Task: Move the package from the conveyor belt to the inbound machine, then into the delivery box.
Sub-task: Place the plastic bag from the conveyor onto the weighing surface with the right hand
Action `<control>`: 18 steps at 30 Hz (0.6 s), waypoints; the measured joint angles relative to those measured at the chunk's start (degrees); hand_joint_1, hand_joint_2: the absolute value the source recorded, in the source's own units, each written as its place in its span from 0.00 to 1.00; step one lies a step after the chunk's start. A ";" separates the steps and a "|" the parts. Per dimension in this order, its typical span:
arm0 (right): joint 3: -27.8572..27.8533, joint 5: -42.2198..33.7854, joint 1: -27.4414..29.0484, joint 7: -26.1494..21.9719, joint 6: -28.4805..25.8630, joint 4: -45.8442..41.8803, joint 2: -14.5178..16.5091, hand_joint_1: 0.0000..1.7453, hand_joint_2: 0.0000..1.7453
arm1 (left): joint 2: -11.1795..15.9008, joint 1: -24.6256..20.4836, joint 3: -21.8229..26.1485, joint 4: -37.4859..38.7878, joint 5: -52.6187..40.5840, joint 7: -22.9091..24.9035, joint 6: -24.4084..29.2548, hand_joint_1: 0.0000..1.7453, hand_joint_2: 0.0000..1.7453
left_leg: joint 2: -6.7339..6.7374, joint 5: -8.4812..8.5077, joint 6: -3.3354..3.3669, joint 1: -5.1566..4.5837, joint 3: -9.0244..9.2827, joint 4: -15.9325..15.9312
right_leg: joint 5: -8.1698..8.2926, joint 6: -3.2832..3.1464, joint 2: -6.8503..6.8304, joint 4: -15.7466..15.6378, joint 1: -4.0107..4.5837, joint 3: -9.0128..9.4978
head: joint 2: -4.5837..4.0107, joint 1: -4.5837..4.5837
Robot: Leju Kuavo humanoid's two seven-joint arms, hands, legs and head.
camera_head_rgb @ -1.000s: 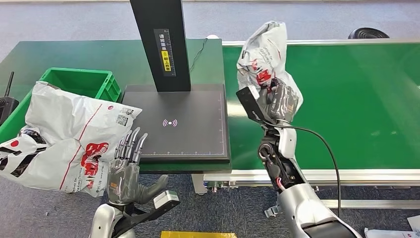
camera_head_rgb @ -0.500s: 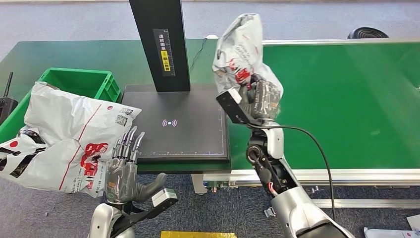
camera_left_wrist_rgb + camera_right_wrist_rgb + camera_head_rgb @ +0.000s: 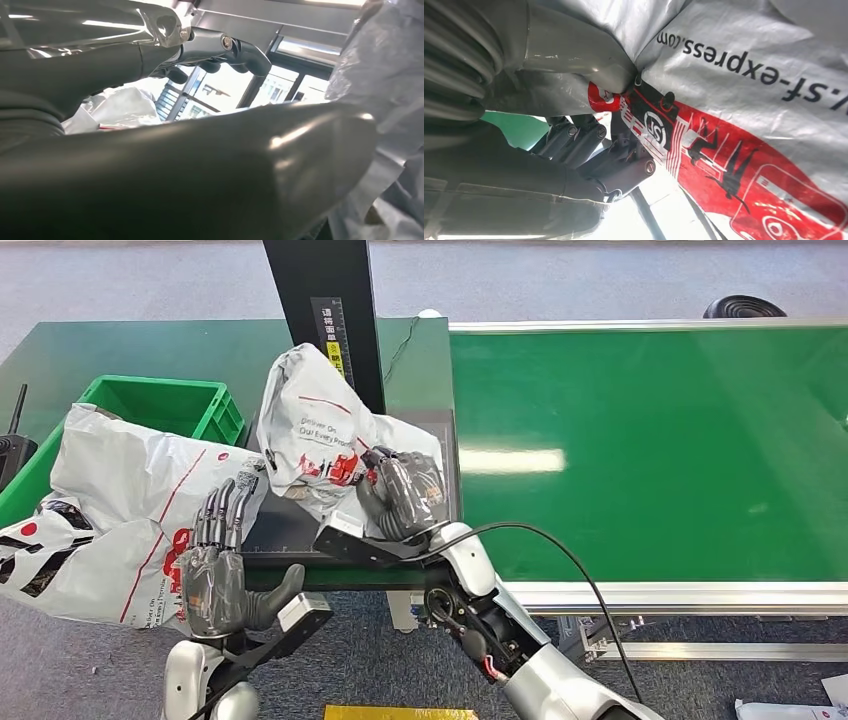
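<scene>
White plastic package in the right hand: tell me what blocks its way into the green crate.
The right hand holds the white plastic package over the black scanner platform. A large white bag lies over the green plastic crate, leaving its far end open.

Both arms are silver with dark exposed joints, ending in grey hands, left hand (image 3: 222, 575) and right hand (image 3: 402, 495), with a black cable (image 3: 560, 555) looping behind the right hand.

Bright, even overhead light glares off the conveyor belt (image 3: 505, 460); both wrist views are blurred close up.
</scene>
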 joint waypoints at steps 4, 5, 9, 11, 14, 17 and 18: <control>1.63 -0.46 0.05 0.00 0.00 0.35 0.03 1.00 1.00 | 0.00 0.07 0.38 -0.08 0.00 -0.01 0.00 0.00 0.00 | 0.01 0.00 0.00 -0.01 0.00 0.00 | 0.00 0.00 0.00 0.00 0.00 0.00 | 0.00 -0.01; 1.90 -0.52 0.06 0.01 0.02 0.44 0.04 1.00 1.00 | 0.00 0.08 0.44 -0.10 0.01 -0.02 0.00 0.00 0.00 | 0.01 0.00 0.00 -0.01 0.00 0.00 | 0.00 0.00 0.00 0.00 0.00 0.00 | 0.00 -0.01; 3.01 -0.91 0.14 0.39 0.05 0.88 0.05 1.00 1.00 | -0.01 0.10 0.56 -0.15 0.13 -0.17 0.00 0.00 0.00 | 0.02 0.00 0.00 -0.01 0.00 0.00 | 0.00 0.00 0.00 0.00 0.01 -0.01 | 0.00 -0.01; 3.53 -1.20 0.20 0.69 -0.02 1.11 0.05 0.91 1.00 | -0.01 0.10 0.57 -0.21 0.25 -0.30 0.00 0.00 0.00 | 0.03 0.00 0.00 0.00 0.00 0.00 | 0.00 0.00 0.00 0.00 0.01 -0.02 | 0.00 -0.01; 4.24 -1.78 0.20 1.62 0.22 1.45 0.05 0.16 0.25 | -0.01 0.10 0.55 -0.35 0.51 -0.49 -0.05 0.00 0.00 | 0.03 0.00 -0.01 0.00 0.00 0.00 | 0.00 0.00 0.00 0.00 0.01 -0.03 | 0.00 -0.01; 4.55 -2.42 0.17 3.37 0.97 2.29 0.15 0.00 0.00 | -0.06 0.10 0.43 -0.39 0.90 -0.82 -0.09 0.00 0.00 | 0.03 0.00 -0.01 0.00 0.00 0.00 | 0.00 0.00 0.00 0.00 0.01 -0.02 | 0.00 -0.01; 4.58 -2.61 0.16 3.91 0.85 2.81 0.21 0.00 0.00 | -0.08 0.10 0.33 -0.39 1.14 -0.96 -0.09 0.00 0.00 | 0.02 0.00 -0.01 -0.01 0.00 0.00 | 0.00 0.00 0.00 0.00 0.01 -0.02 | 0.00 0.00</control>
